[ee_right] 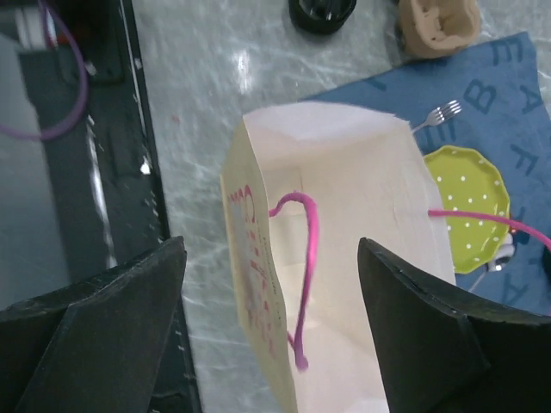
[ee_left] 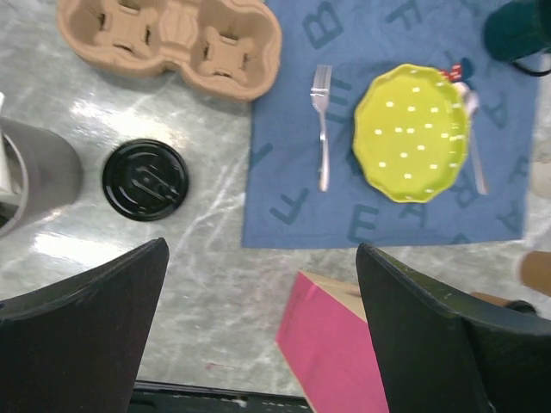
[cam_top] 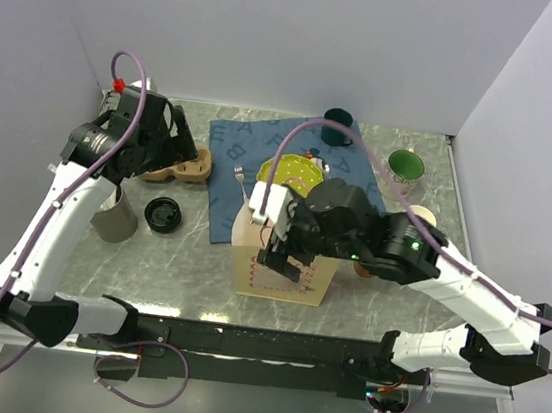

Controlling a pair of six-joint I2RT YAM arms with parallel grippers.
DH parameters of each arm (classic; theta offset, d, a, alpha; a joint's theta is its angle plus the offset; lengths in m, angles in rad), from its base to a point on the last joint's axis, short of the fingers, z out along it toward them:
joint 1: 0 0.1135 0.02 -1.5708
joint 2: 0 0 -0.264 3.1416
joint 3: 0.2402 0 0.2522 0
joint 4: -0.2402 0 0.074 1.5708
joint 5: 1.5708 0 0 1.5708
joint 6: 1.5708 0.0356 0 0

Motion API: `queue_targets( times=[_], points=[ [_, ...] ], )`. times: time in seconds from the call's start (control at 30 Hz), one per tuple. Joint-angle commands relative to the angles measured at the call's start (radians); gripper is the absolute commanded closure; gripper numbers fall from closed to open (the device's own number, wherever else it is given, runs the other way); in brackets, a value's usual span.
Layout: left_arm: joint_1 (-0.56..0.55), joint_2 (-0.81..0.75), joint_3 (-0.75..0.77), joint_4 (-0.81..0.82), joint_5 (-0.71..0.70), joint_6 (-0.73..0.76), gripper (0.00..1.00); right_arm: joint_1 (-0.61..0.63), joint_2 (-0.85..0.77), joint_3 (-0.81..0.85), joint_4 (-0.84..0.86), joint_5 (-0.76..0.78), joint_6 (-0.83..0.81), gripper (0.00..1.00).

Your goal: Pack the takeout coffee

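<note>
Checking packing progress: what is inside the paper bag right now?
Inside the bag, only its pale walls and one pink handle drooping in are visible, with nothing packed. The bag's near end runs off the bottom of the right wrist view, so that part cannot be checked.

**Three cameras, one table**

The top camera looks down from above the near edge over the whole table [cam_top: 198,268]. The left wrist camera faces down from high above the blue mat [ee_left: 284,215]. The right wrist camera hangs close over the open paper bag [ee_right: 344,198]. Both wrist views share the yellow plate [ee_left: 411,132] and fork [ee_left: 322,129].
</note>
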Motion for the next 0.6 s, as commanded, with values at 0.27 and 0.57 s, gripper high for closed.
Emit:
queue_targets(
  times=[0.27,0.57],
  points=[
    [0.029,0.236,0.114,0.083,-0.092,0.148,0.01,0.006,0.098,0.398,-0.195,0.219,0.521,0.04],
    [0.179,0.553,0.286,0.097,0.007,0.198,0.05,-0.003,-0.205,0.039,0.015,0.22,0.571,0.0]
  ],
)
